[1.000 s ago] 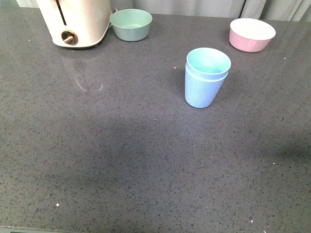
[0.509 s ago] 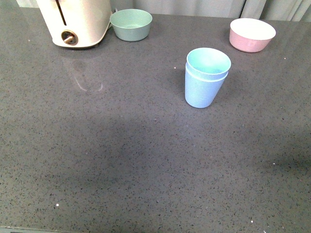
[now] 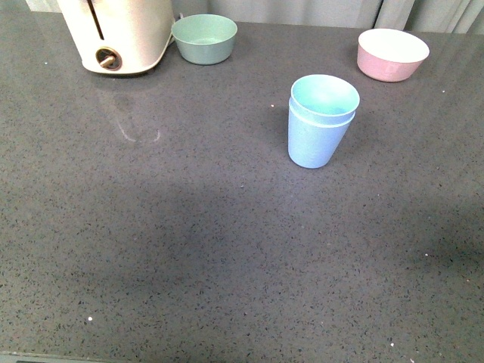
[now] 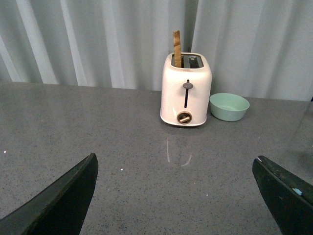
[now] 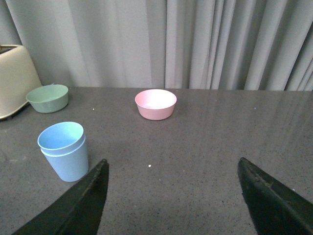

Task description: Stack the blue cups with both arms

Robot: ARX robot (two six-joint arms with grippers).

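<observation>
The two pale blue cups (image 3: 320,121) stand nested, one inside the other, upright on the grey table right of centre. They also show in the right wrist view (image 5: 64,151). Neither arm shows in the front view. My right gripper (image 5: 173,169) is open and empty, back from the cups with bare table between its fingers (image 5: 85,203). My left gripper (image 4: 176,164) is open and empty, facing the toaster; the cups are out of its view.
A cream toaster (image 3: 121,34) stands at the back left with a mint-green bowl (image 3: 203,38) beside it. A pink bowl (image 3: 392,54) sits at the back right. Grey curtains hang behind the table. The table (image 3: 189,249) surface is speckled dark grey.
</observation>
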